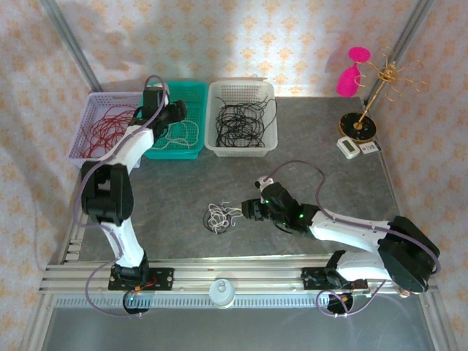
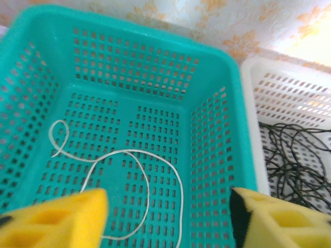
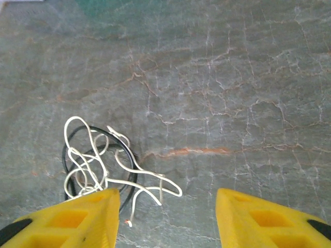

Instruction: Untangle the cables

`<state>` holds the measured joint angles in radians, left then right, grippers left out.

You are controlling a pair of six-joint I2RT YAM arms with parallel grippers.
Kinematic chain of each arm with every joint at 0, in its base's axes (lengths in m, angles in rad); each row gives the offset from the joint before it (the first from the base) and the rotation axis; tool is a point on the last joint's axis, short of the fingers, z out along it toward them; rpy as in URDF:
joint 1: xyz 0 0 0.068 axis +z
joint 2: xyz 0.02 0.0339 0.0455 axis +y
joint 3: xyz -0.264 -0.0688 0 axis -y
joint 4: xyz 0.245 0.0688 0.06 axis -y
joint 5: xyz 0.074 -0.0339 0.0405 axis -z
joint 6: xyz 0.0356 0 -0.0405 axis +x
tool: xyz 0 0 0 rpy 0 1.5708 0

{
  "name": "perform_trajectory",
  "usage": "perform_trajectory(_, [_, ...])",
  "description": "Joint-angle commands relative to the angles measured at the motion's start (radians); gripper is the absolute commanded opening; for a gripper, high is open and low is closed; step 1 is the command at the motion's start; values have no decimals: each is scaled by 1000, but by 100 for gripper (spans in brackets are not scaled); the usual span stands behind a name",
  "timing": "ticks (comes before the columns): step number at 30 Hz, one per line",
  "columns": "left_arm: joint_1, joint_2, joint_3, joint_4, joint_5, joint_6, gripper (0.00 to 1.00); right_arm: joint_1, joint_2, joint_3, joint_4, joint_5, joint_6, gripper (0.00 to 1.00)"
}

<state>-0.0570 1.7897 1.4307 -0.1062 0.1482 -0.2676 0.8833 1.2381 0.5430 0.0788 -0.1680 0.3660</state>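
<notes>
A small clump of white and black cables (image 1: 221, 217) lies on the grey table, also seen as the same clump (image 3: 98, 165) in the right wrist view. My right gripper (image 1: 251, 210) (image 3: 168, 219) stands open just right of the clump, its left finger (image 3: 77, 219) over the clump's edge, nothing between the jaws. My left gripper (image 1: 174, 115) (image 2: 168, 217) hangs open over the teal basket (image 2: 217, 119), where one loose white cable (image 2: 147, 170) lies on the floor, free of the fingers. Red cables (image 1: 108, 126) fill the lilac basket, black cables (image 1: 241, 121) the white basket.
Three baskets line the table's back: lilac (image 1: 82, 139), teal (image 1: 191, 89), white (image 1: 212, 139). At the back right stand a gold jewellery stand (image 1: 362, 121), a pink object (image 1: 349, 77) and a small white device (image 1: 349, 148). The table's front rail (image 1: 234, 274) runs between the arm bases.
</notes>
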Motion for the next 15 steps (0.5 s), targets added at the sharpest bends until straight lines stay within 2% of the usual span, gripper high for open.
perform_trajectory(1, [-12, -220, -122, -15, -60, -25, 75, 5, 28, 34, -27, -26, -51, 52])
perform_trajectory(5, [-48, -423, -309, -60, -90, -29, 82, -8, 62, 50, -17, -89, -55, 52])
perform_trajectory(10, [-155, -671, -556, -103, -33, -63, 62, -10, 100, 135, -17, -106, -128, 49])
perform_trajectory(13, [-203, -783, -688, -99, 16, -132, 62, -9, 183, 230, -36, -190, -152, 49])
perform_trajectory(15, [-222, -845, -754, -100, 40, -158, 66, -8, 246, 268, -33, -230, -141, 49])
